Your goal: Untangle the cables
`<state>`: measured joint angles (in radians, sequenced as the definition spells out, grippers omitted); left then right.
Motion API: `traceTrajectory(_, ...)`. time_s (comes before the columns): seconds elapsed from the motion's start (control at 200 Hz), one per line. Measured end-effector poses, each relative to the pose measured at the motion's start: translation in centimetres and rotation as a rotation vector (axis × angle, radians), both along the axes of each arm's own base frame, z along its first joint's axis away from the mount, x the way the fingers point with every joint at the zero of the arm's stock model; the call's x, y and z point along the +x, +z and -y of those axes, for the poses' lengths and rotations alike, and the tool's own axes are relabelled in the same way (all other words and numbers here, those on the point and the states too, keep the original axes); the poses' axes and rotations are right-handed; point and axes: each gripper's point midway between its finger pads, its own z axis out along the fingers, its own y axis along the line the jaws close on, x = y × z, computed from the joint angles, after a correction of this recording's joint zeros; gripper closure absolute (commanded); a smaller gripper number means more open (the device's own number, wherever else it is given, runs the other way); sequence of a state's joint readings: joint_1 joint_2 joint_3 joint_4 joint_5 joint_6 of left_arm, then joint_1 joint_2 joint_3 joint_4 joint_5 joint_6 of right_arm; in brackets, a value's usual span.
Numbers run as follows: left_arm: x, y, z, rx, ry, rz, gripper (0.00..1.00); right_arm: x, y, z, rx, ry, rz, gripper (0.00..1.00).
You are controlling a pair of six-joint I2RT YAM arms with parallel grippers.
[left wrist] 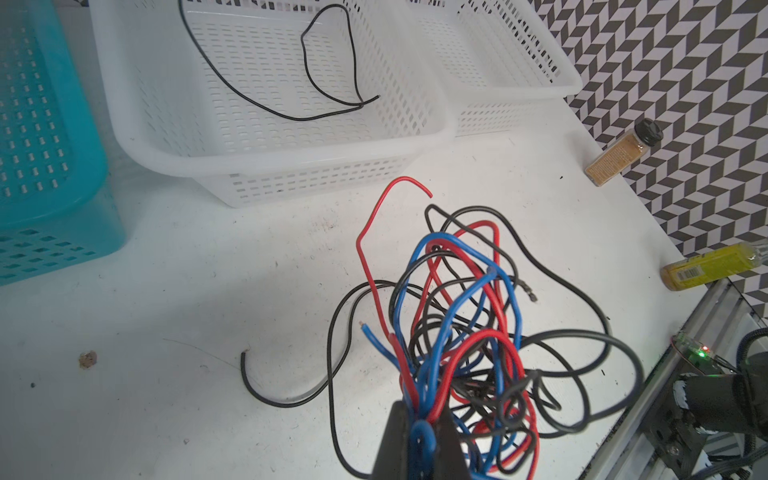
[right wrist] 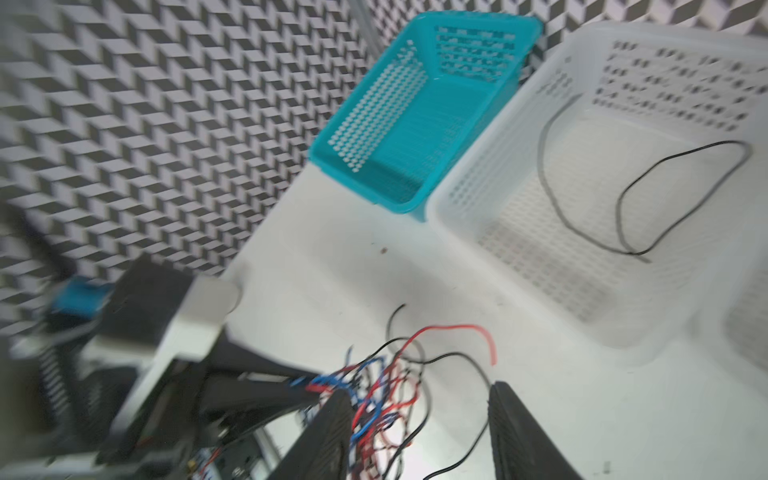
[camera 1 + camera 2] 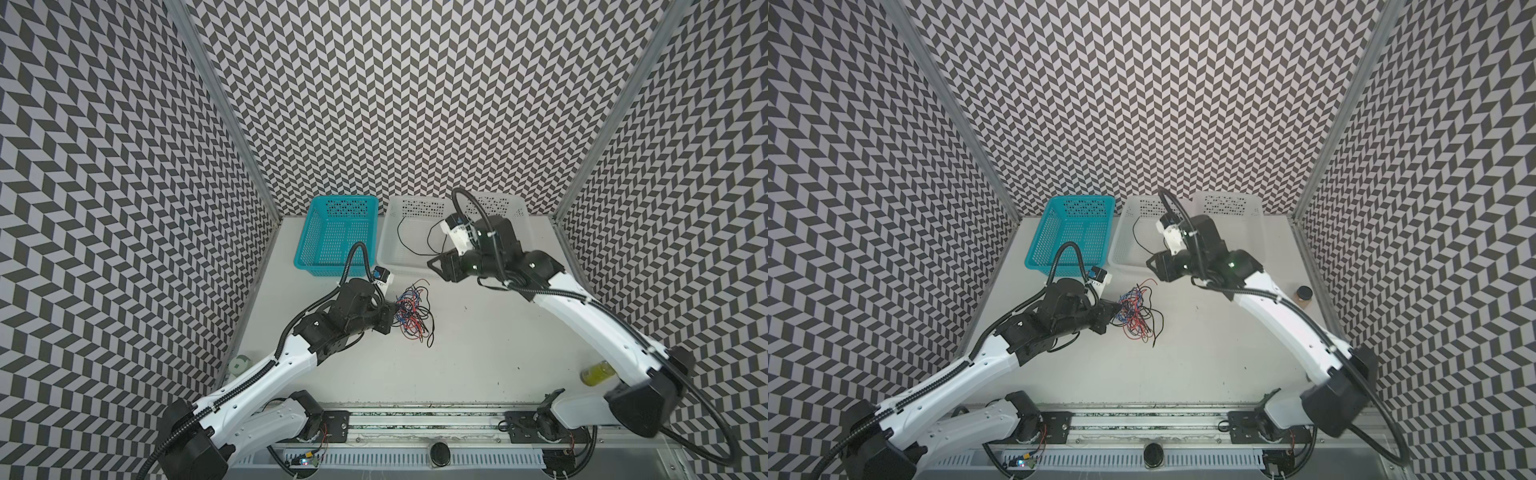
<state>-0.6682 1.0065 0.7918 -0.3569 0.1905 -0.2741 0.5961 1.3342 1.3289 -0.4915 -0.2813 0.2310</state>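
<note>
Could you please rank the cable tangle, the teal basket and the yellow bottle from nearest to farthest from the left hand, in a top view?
1. Cable tangle: gripped in the left hand.
2. Teal basket: just behind, toward the back.
3. Yellow bottle: far right, near the front.

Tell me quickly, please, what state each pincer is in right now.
Left pincer: closed, gripping the tangled cables.
Right pincer: open, holding nothing.

Left fingers (image 1: 395,444) cropped, teal basket (image 2: 374,120) blurred
</note>
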Motion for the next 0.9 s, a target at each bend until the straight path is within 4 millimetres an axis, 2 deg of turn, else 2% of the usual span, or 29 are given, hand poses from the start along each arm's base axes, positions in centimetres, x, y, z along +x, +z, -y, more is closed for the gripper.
traceTrajectory(0.03,0.0,0.1,0.0,0.002,0.001,0.000,1.00,-1.5,-0.4,-0.1,0.022,0.022,-0.003,0.47)
traceTrajectory(0.14,0.0,0.3,0.0,0.003,0.002,0.001,1.00,-5.1,-2.6,-0.2,0.064,0.066,-0.023,0.46)
traceTrajectory(0.22,0.0,0.2,-0.1,0.006,0.000,0.000,1.00,-6.7,-4.4,-0.9,0.076,0.089,-0.056,0.47)
traceTrajectory(0.29,-0.1,0.1,0.0,0.007,-0.005,-0.005,1.00,-7.2,-5.9,-1.4,0.078,0.094,-0.083,0.48)
traceTrajectory(0.426,-0.3,0.0,0.0,0.008,-0.013,-0.013,1.00,-7.1,-7.5,-1.9,0.078,0.069,-0.119,0.51)
traceTrajectory(0.671,-0.5,0.3,0.1,0.005,-0.024,-0.017,1.00,-5.3,-8.0,-2.6,0.120,0.003,-0.144,0.65)
traceTrajectory(0.776,-0.8,0.4,0.0,0.012,-0.024,-0.035,1.00,-5.1,-8.3,-2.9,0.144,-0.010,-0.157,0.78)
traceTrajectory(0.901,-1.1,1.5,-0.4,0.011,-0.019,-0.026,1.00,-5.1,-9.1,-2.9,0.159,-0.031,-0.171,0.92)
